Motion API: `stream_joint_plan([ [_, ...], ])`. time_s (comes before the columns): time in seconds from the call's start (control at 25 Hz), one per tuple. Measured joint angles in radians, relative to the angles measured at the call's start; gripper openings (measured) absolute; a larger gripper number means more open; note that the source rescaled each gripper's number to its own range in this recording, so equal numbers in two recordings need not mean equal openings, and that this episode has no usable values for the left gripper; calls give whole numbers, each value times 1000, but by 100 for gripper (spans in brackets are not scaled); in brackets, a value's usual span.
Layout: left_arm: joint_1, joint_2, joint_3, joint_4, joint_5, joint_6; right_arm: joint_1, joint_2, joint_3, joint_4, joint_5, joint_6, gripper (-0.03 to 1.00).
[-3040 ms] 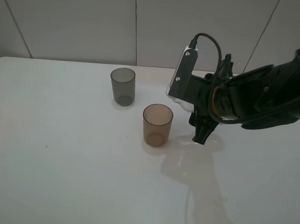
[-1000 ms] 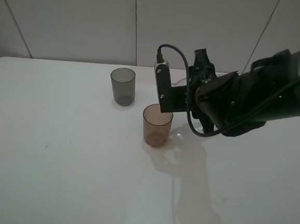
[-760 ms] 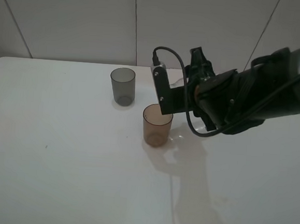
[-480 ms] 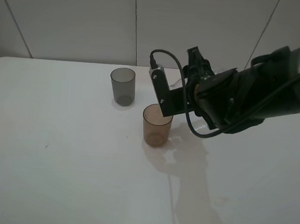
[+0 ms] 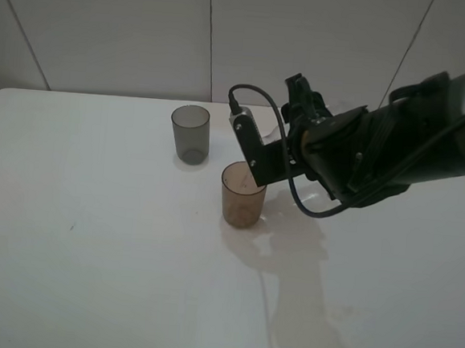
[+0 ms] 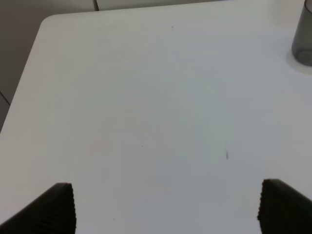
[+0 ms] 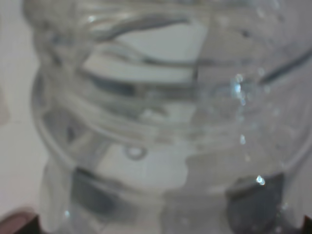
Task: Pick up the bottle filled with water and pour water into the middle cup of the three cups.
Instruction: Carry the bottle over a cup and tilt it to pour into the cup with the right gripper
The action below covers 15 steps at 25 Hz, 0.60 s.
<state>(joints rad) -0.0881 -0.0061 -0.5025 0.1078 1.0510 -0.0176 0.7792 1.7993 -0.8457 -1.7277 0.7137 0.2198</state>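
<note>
Reaching in from the right of the middle cup (image 5: 243, 194), the right arm (image 5: 387, 150) stretches low over the desk (image 5: 87, 275). We see its wrist rolled so that the camera bracket (image 5: 253, 153) hangs slanted just above the cup's far rim, with a black cable (image 5: 259, 95) looping up from it. In the high view the arm and bracket cover the bottle. The right wrist view shows it: the bottle (image 7: 146, 112) fills that picture, clear and ribbed, with droplets (image 7: 238, 87) clinging to its wall. The right claw (image 7: 173, 202) is clamped on it, its dark fingers (image 7: 253, 202) showing through the plastic on either side. A reddish-brown patch in one corner of that view may be the middle cup, though we cannot be sure. Whether water has reached the cup we cannot tell.

The grey cup (image 5: 190, 133) stands upright behind and to the left of the middle cup, apart from it. A tiny dark speck (image 5: 72, 227) marks the desk well to the middle cup's left, and the arm's shadow (image 5: 290, 259) lies in front and to the right of it. The left claw (image 6: 168, 209) hovers over the desk near that speck, its fingers spread wide apart.
</note>
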Motion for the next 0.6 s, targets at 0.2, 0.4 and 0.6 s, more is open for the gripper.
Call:
stream_joint_plan([
  [0.2,0,0,0,0,0,0,0,0,0,0,6,-29,3],
  [0.4,0,0,0,0,0,0,0,1,-15,0,6,-29,3],
  [0.6,0,0,0,0,0,0,0,1,-57,0,9,-32,3],
])
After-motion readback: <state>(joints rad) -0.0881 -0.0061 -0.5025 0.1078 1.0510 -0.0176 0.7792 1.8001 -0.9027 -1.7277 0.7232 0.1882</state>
